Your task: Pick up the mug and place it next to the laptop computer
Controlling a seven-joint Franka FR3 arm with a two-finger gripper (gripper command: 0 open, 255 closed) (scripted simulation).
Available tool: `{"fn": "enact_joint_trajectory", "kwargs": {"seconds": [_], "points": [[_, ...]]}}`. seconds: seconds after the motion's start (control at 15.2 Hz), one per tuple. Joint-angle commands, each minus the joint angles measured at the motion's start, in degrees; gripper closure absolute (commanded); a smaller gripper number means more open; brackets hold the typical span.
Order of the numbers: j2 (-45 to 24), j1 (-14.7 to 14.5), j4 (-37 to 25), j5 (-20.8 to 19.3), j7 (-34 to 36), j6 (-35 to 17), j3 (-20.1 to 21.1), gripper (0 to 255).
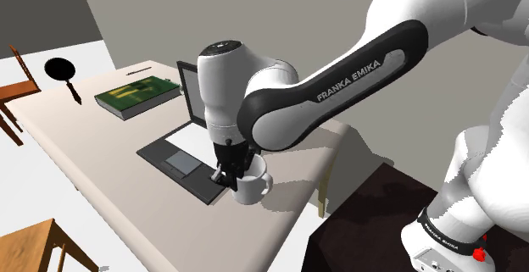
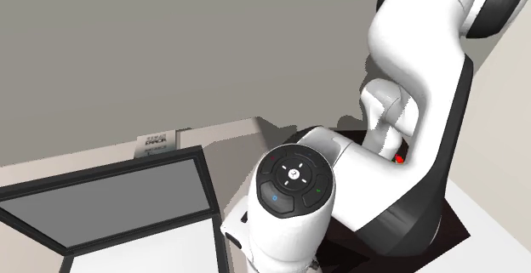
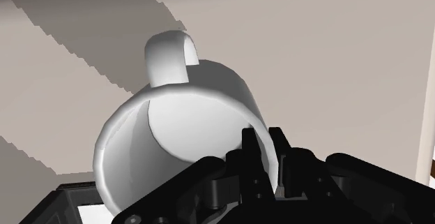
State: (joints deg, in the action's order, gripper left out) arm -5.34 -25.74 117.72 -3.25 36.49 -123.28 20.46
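Gripper (image 3: 265, 161) is closed down to a narrow gap and has the mug (image 3: 195, 111) by its wall. One of the black fingers (image 3: 249, 151) sits inside the rim, the other outside. The handle (image 3: 169, 54) is on the side of the mug away from the fingers. The mug is plain white (material not clear).

In the shoulder view the gripper points straight down from the white arm (image 1: 339, 88), and the mug looks upright under it. We cannot tell whether its base touches the table (image 1: 102, 173) or hangs just above it. The mug is just beside the laptop (image 1: 174, 152), at the corner of the dark base nearest the stand (image 1: 364, 236), toward the shoulder view's right. The laptop is open, with its screen up and its base flat on the light table.

Farther along the table, toward the shoulder view's upper left, we see a green book (image 1: 136, 95) lying flat near the laptop's screen. A black pan (image 1: 61, 70) lies well apart beyond it. A wooden chair (image 1: 15, 92) stands at the table's far left, and a second chair (image 1: 42, 243) stands at the lower left. In the second exterior view a small white card (image 2: 156, 143) with dark lettering shows beyond the laptop's screen, in front of a grey wall (image 2: 170, 42).
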Motion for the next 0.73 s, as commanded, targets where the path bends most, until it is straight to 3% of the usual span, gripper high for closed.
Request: {"fn": "enact_joint_trajectory", "kwargs": {"seconds": [0.0, 0.4, 0.66], "points": [[-0.77, -0.06, 0.66, -0.38, 0.29, -1.42, -0.03, 255], [-3.06, -0.25, 2.58, -1.57, 1.15, -5.46, -0.21, 255], [-3.06, -0.25, 2.58, -1.57, 1.15, -5.46, -0.21, 255]]}}
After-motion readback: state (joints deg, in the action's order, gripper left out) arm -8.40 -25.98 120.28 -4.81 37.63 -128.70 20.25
